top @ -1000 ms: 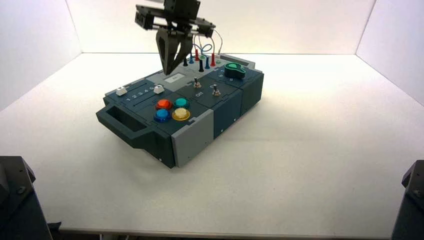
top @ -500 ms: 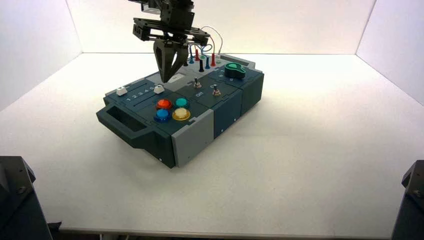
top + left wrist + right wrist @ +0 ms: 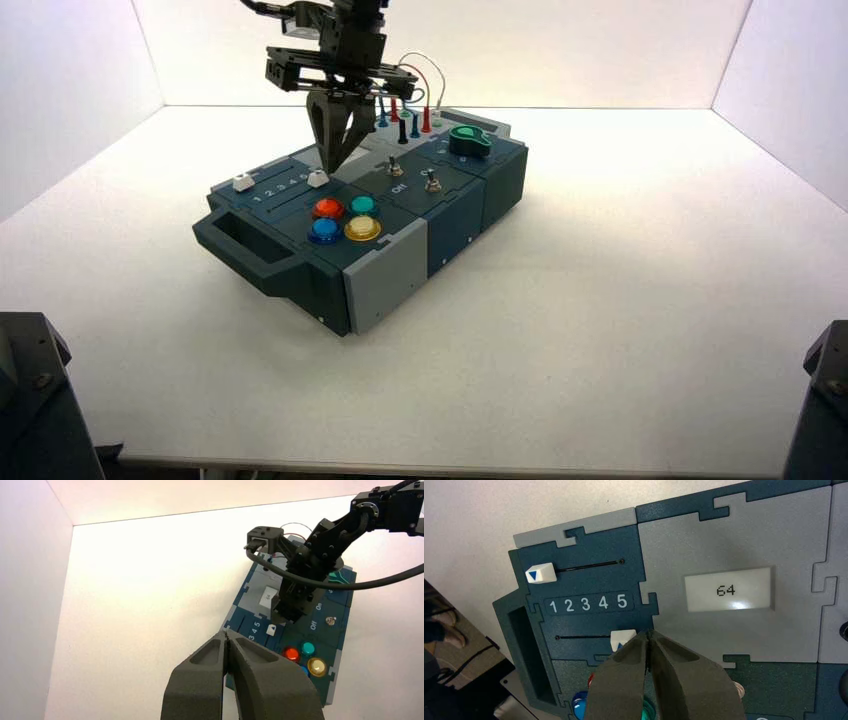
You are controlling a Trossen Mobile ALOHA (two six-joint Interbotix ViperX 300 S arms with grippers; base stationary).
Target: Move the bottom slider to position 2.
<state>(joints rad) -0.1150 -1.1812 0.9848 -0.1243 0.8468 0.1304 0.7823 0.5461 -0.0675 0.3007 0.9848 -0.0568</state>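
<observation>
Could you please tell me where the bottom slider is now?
In the right wrist view, the bottom white slider sits by the 5, beside the right gripper.

Bottom slider (image 3: 623, 639) at the 5 end
It is a small white squarish knob with a blue triangle, on the slot nearer the coloured buttons; position 2 (image 3: 569, 605) is a white printed digit between 1 and 3, between both slots.
</observation>
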